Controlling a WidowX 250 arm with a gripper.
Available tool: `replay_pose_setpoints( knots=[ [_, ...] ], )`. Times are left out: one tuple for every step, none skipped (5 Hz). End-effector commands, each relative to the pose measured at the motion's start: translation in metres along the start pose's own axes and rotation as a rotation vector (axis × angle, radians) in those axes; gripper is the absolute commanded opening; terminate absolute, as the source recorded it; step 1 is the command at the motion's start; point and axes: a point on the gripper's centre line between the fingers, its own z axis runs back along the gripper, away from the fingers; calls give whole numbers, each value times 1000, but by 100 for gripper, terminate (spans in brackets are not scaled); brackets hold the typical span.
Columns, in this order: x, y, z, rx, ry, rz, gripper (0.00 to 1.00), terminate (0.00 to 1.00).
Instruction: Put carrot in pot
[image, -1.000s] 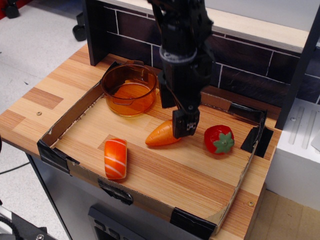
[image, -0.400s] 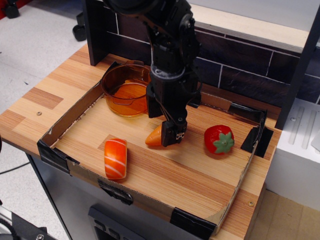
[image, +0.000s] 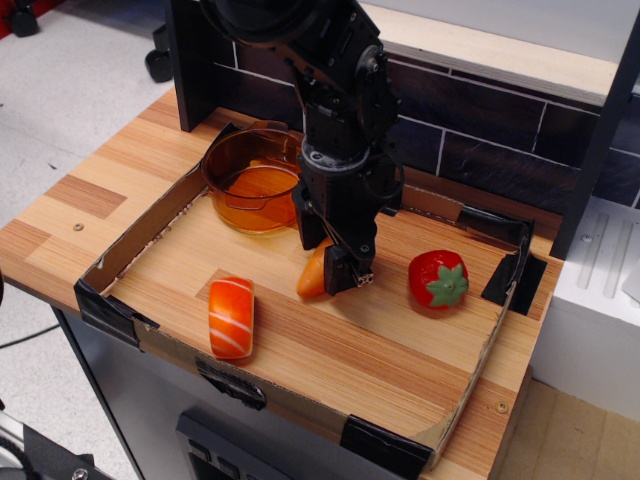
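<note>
The plain-orange carrot (image: 312, 276) lies on the wooden tray floor (image: 300, 340), near its middle. My black gripper (image: 332, 262) has come down over the carrot's thick end. One finger (image: 352, 268) stands in front of the carrot, and the other finger is behind the carrot. The jaws press on the carrot, and only its pointed left half shows. The translucent amber pot (image: 256, 180) stands at the tray's back left corner, just left of my arm, and looks empty.
A red strawberry (image: 438, 278) with green leaves lies to the right of the gripper. An orange-and-white striped sushi piece (image: 231, 316) lies at the front left. Low cardboard walls (image: 140, 235) edge the tray. A dark brick-pattern wall (image: 480, 130) stands behind.
My gripper has moved left and down onto the carrot's thick end. The carrot has turned from lying flat, tip to the left, to a steeper tilt between the fingers.
</note>
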Motion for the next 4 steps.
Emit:
replay_pose_setpoints(
  knots=[
    [7,1,34,2,-78,0,0,0],
    [12,15,76,40,-155,78,0,0],
    [11,43,85,73,-141,172,0,0],
    [0,79,83,211,-150,250,0,0]
  ],
)
